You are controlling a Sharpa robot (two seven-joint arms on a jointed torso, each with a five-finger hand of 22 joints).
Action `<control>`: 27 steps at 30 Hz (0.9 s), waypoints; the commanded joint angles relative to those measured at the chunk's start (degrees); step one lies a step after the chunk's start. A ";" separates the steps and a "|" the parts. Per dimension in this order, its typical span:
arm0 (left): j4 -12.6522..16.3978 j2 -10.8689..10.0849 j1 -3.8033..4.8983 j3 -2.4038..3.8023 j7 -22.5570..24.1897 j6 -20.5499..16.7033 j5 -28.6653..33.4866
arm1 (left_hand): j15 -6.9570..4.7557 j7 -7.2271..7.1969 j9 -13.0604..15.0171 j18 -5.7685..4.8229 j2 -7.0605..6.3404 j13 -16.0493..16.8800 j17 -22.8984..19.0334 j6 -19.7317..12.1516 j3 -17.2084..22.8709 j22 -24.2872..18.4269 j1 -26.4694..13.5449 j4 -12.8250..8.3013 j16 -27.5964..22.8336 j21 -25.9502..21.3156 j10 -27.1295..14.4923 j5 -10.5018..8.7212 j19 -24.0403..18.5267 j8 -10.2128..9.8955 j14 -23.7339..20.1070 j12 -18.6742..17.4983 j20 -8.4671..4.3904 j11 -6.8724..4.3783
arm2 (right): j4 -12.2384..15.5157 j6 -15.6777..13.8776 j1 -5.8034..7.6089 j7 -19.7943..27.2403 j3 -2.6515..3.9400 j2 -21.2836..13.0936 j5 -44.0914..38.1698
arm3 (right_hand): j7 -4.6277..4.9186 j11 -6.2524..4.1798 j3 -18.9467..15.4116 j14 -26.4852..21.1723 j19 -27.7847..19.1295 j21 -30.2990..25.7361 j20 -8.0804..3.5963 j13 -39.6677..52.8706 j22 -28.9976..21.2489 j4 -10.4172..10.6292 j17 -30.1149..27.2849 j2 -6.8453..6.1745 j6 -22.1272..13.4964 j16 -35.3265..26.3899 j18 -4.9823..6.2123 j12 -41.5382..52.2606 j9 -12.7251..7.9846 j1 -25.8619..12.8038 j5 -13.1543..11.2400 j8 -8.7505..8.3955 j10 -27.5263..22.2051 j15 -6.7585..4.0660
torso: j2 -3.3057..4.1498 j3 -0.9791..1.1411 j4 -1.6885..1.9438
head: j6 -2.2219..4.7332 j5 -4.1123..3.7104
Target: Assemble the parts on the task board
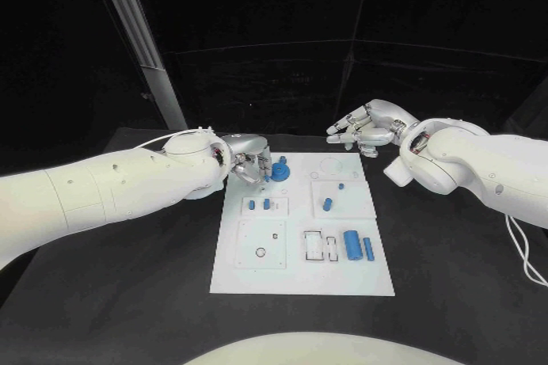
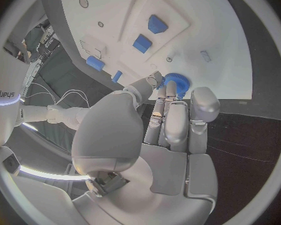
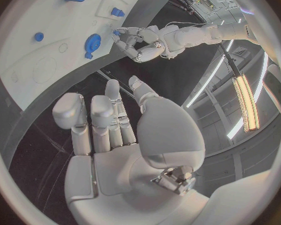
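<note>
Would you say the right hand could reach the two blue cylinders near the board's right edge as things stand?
Probably yes. The right hand hovers open past the task board's far edge, holding nothing, and nothing stands between it and the blue cylinders.

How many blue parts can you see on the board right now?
8, plus one in the left hand's fingers: a gear and a small piece just behind it by the left hand, two small pieces in the left-middle panel, two in the right-middle panel, two cylinders near-right. The left hand may hide others.

The task board [image 1: 299, 278] is white. The little parts on it, like the round gear [image 1: 279, 172] and the two cylinders [image 1: 357, 245], are blue. The table [image 1: 114, 302] is black. Both hands [image 1: 247, 163] [image 1: 366, 127] are silver.
</note>
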 commanded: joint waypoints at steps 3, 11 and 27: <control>0.19 -0.88 0.08 0.04 -0.68 1.89 1.49 | 0.02 -0.12 -0.11 -1.11 0.12 -0.14 -0.08 0.37 -0.21 0.49 -0.57 0.33 0.03 0.17 0.40 -0.10 0.32 -0.29 1.52 -0.12 -0.06 -0.02 | 0.05 0.28 0.10 0.27 0.03 -0.02 -0.04 | 0.05 -0.06 0.06 0.45 0.03 -0.19 -0.15 -0.05 -0.06 0.07 0.03 -0.05 -0.23 -0.39 0.41 -0.22 -0.04 -0.67 0.27 -0.30 0.34 0.00 | -0.01 -0.05 -0.05 | -0.03 0.10; -0.85 -0.80 -0.03 -0.03 -0.80 2.46 1.56 | 0.02 -0.13 -0.15 -1.13 0.09 -0.22 -0.09 0.40 -0.27 0.54 -0.65 0.38 0.04 0.24 0.45 -0.10 0.35 -0.30 1.52 -0.13 -0.05 -0.03 | 0.00 0.32 0.09 0.27 0.03 0.00 -0.04 | 0.05 -0.06 0.06 0.45 0.03 -0.19 -0.15 -0.05 -0.06 0.07 0.03 -0.05 -0.23 -0.39 0.41 -0.22 -0.04 -0.67 0.27 -0.30 0.34 0.00 | 0.06 -0.06 -0.14 | -0.09 0.09; -2.45 0.51 -1.01 -0.08 -0.58 2.91 1.55 | -0.01 -0.18 -0.24 -1.09 0.13 -0.39 -0.18 0.50 -0.27 0.50 -0.60 0.38 0.00 0.12 0.57 -0.09 0.29 -0.31 1.50 -0.15 -0.06 -0.09 | -0.06 0.36 0.09 0.31 0.03 0.12 -0.04 | 0.05 -0.06 0.06 0.45 0.03 -0.19 -0.15 -0.05 -0.06 0.07 0.03 -0.05 -0.23 -0.39 0.41 -0.22 -0.04 -0.67 0.27 -0.30 0.34 0.00 | 0.04 -0.05 -0.10 | -0.43 0.10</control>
